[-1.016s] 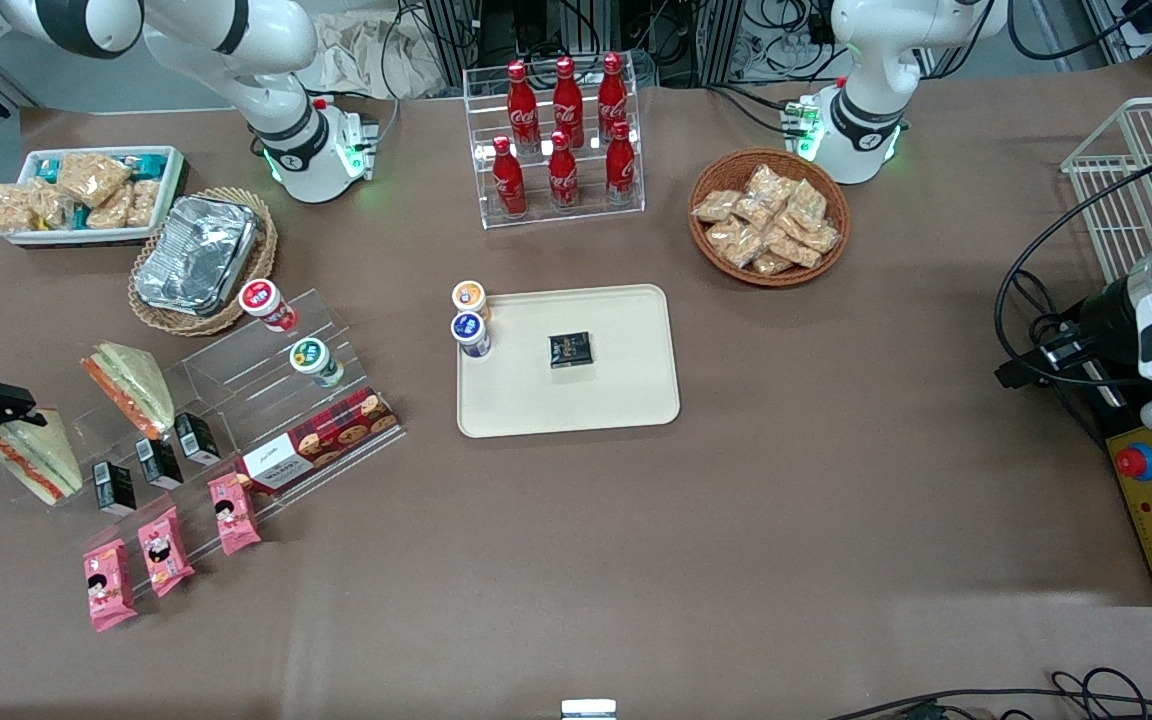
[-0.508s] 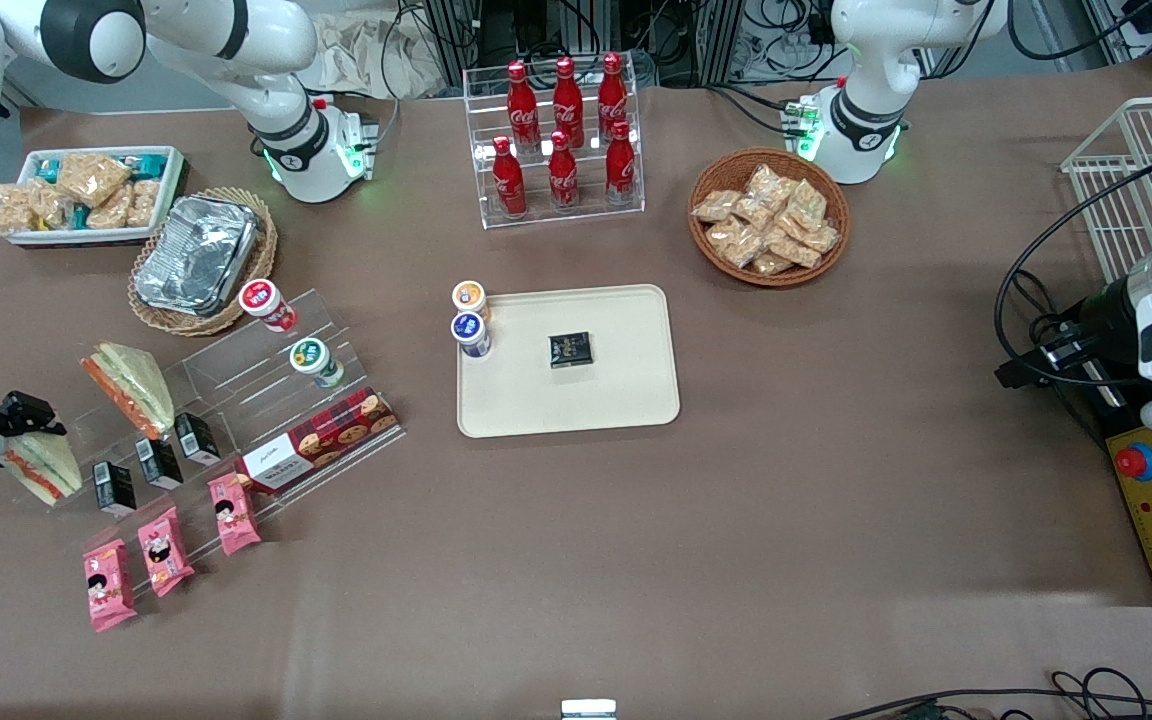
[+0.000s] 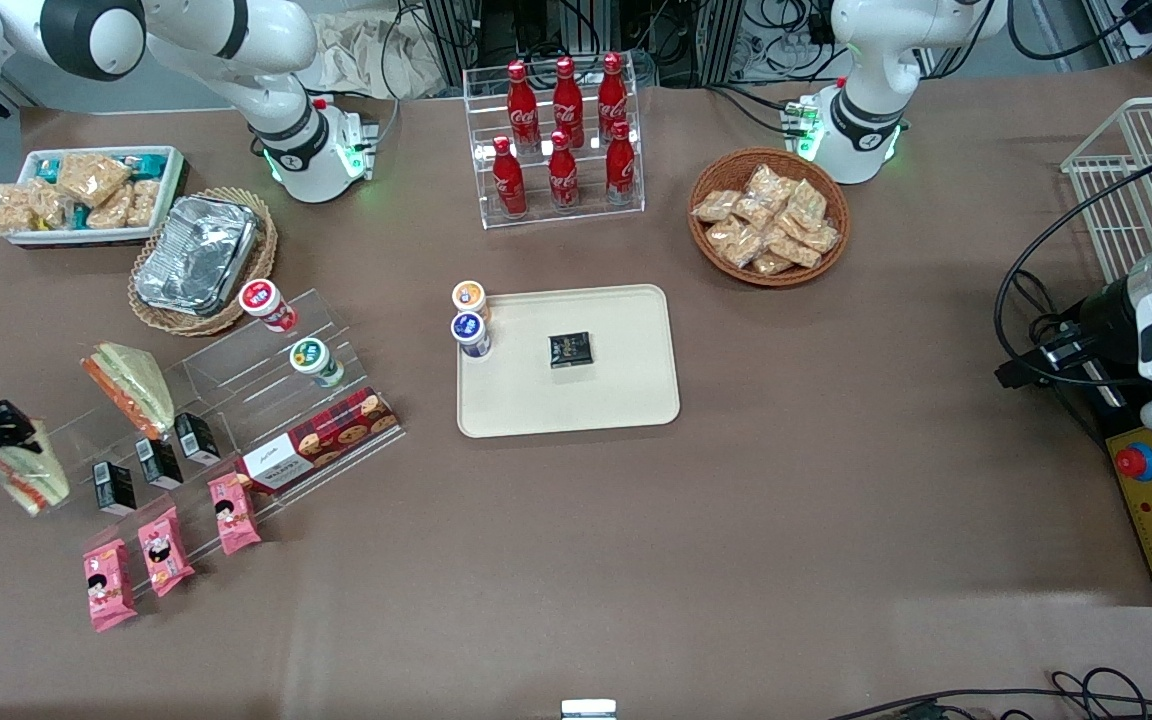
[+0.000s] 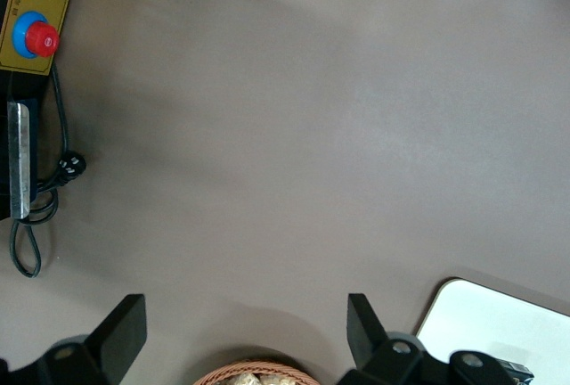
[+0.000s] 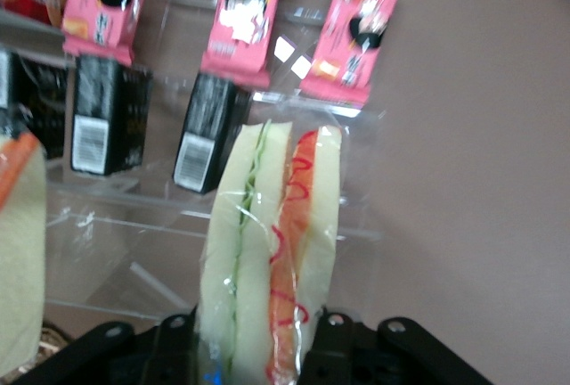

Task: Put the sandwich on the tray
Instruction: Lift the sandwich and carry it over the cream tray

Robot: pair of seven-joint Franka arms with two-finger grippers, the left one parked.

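The sandwich (image 3: 33, 478) (image 5: 269, 251) is a clear-wrapped wedge of pale bread with a red-orange and green filling edge. It sits at the working arm's end of the table, beside the low step of the clear acrylic stand (image 3: 236, 390). My gripper (image 3: 4, 447) (image 5: 258, 349) is shut on it, one finger pressed against each bread face. The wedge stands on edge between the fingers. The cream tray (image 3: 626, 390) (image 4: 481, 314) lies in the middle of the table, well apart from the gripper.
A second, greener wedge (image 3: 131, 385) rests on the stand. Black boxes (image 3: 158, 460), pink snack packs (image 3: 164, 550) and a cookie box (image 3: 321, 440) sit close to the held sandwich. The tray carries two small cups (image 3: 471, 333) and a black packet (image 3: 570, 349).
The gripper came down onto the sandwich and shut on it. The wedge has shifted slightly toward the table's end.
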